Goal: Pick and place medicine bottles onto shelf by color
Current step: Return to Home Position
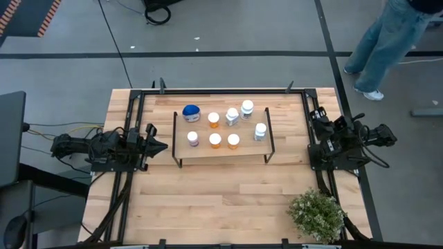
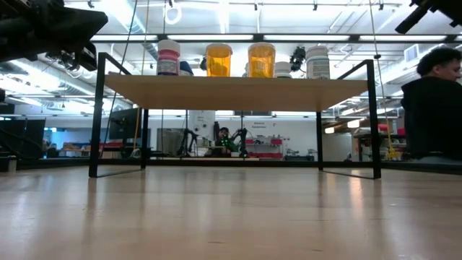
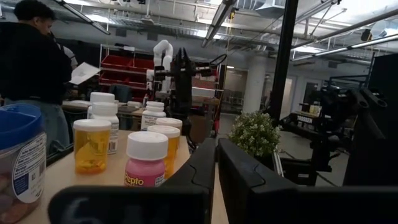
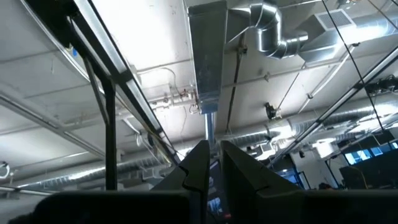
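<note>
**Bench** (image 1: 208, 207): light-wood top with black rails along its edges and an arm at each side.

**Shelf** (image 1: 221, 153): low wooden board on thin black end frames, standing in the far half of the bench, between the two arms.

**Medicine bottles**: eight, all upright on the shelf, none touching an arm.
- Far row, from the left arm's end: wide blue bottle (image 1: 191, 113), orange bottle (image 1: 213, 119), white bottle (image 1: 232, 116), and a second white bottle (image 1: 247, 108) set slightly farther back.
- Near row: pink bottle (image 1: 192, 139), then two orange bottles (image 1: 215, 141) (image 1: 233, 141) just beside each other, then a third white bottle (image 1: 260, 131) near the right arm's end.

**Left end effector** (image 3: 216, 146): level with the shelf top, just off its left end and pointing along it. The fingers are pressed together with only a thin slit between them, and they hold nothing.

**Right end effector** (image 4: 215, 149): at the right edge of the bench, tilted up toward the ceiling. The fingers are pressed close together and hold nothing.

**Plant** (image 1: 317, 214): bushy green, on the near right corner of the bench, well apart from the shelf.

**Person** (image 1: 387, 41): standing on the floor beyond the far right corner of the bench.
</note>
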Available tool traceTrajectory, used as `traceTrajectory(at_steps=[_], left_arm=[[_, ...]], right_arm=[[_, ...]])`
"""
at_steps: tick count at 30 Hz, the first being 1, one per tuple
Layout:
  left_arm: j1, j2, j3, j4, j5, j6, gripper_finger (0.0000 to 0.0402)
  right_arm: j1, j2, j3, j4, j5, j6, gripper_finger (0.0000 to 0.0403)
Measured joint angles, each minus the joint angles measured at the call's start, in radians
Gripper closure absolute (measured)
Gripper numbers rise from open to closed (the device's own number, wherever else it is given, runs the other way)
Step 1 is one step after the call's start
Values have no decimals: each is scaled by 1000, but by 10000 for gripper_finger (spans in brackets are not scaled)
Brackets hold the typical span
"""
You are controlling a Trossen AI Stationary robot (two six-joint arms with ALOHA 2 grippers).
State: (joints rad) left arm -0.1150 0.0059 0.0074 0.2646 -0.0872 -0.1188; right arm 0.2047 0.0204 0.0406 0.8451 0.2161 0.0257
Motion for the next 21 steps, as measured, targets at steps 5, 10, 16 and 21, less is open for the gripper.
traceTrajectory(at_steps=[5, 10, 16, 21], left_arm=[[0, 0, 0, 0, 0, 0, 374], [0, 0, 0, 0, 0, 0, 367], [0, 0, 0, 0, 0, -1, 369], [0, 0, 0, 0, 0, 0, 376]], right_arm=[[0, 0, 0, 0, 0, 0, 356], [0, 0, 0, 0, 0, 0, 356], [0, 0, 0, 0, 0, 0, 356], [0, 0, 0, 0, 0, 0, 356]])
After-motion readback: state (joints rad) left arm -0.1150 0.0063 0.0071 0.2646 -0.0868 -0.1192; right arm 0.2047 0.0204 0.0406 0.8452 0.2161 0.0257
